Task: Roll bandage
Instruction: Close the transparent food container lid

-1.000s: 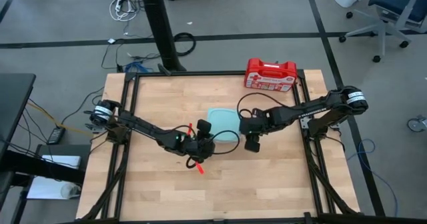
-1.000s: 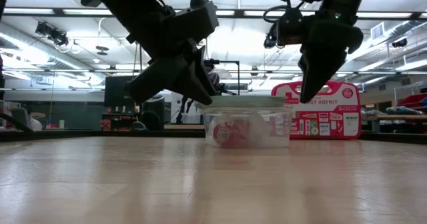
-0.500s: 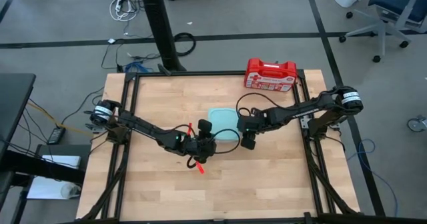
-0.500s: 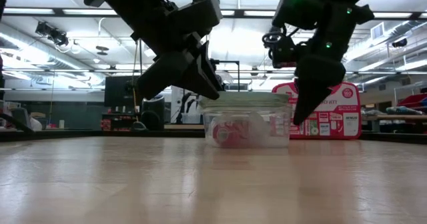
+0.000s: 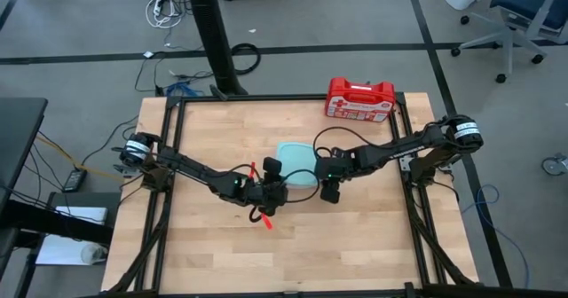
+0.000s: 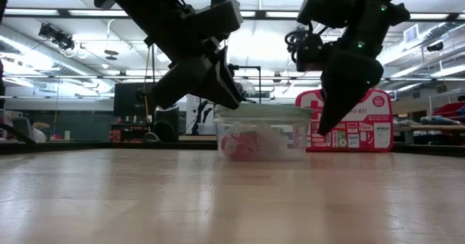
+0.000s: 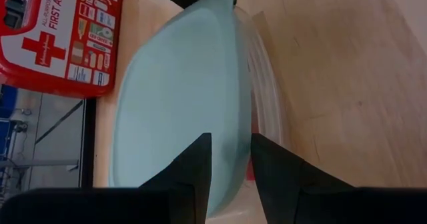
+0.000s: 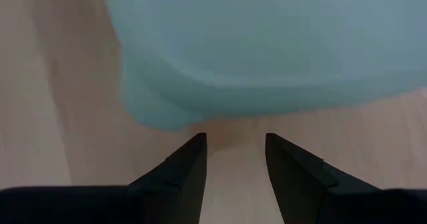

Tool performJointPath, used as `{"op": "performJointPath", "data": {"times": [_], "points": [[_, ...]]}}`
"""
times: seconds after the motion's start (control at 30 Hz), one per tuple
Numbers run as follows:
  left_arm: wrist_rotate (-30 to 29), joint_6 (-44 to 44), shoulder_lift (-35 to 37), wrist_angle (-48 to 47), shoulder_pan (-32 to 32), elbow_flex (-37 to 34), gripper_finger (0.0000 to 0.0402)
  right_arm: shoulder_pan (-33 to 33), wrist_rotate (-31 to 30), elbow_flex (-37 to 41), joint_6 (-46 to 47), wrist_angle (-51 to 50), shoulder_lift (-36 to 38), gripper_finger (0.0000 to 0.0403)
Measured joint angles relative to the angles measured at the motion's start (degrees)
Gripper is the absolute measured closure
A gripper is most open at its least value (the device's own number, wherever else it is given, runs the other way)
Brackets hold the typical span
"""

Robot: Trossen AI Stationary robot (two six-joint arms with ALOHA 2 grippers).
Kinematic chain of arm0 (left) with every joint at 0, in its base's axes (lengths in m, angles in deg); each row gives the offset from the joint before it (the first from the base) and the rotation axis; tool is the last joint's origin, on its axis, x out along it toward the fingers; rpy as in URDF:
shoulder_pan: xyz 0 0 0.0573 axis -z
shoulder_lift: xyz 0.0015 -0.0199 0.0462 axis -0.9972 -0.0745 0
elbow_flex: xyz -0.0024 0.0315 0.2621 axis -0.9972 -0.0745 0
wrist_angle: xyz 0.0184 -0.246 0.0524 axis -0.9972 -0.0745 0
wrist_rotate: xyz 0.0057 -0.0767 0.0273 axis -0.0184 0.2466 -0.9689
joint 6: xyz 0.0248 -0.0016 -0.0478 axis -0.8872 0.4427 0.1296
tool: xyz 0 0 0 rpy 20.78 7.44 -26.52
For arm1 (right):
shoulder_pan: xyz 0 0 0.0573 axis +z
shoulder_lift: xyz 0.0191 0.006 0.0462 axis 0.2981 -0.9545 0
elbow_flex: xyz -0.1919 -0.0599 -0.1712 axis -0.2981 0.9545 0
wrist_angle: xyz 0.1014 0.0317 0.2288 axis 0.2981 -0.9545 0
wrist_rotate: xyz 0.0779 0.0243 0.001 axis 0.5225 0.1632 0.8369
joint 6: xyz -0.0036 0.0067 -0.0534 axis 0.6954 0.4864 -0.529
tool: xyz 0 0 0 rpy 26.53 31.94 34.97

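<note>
We see the bandage (image 6: 243, 147) rolled up inside the lidded clear container (image 5: 297, 163) at table centre. Left gripper (image 5: 272, 194) at its 7 o'clock, right gripper (image 5: 328, 192) at 4 o'clock, both slightly parted, holding nothing.
</note>
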Motion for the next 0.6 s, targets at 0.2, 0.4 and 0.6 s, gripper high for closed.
{"op": "performJointPath", "data": {"times": [0.2, 0.4, 0.6], "points": [[-0.23, -0.22, 0.04, -0.33, 0.48, 1.66, 0.0291, -0.06, -0.11, 0.0, 2.08, -4.22, 0.32, 0.0253], [0.57, 0.23, 0.04, -2.12, 0.68, 4.29, 0.0291, -0.04, -1.68, -1.03, 2.68, -8.19, 0.88, 0.0253], [0.81, 3.34, 0.09, -7.74, -0.47, 7.87, 0.0291, 0.12, -8.13, -2.58, 2.49, -10.37, 3.75, 0.0253]]}}
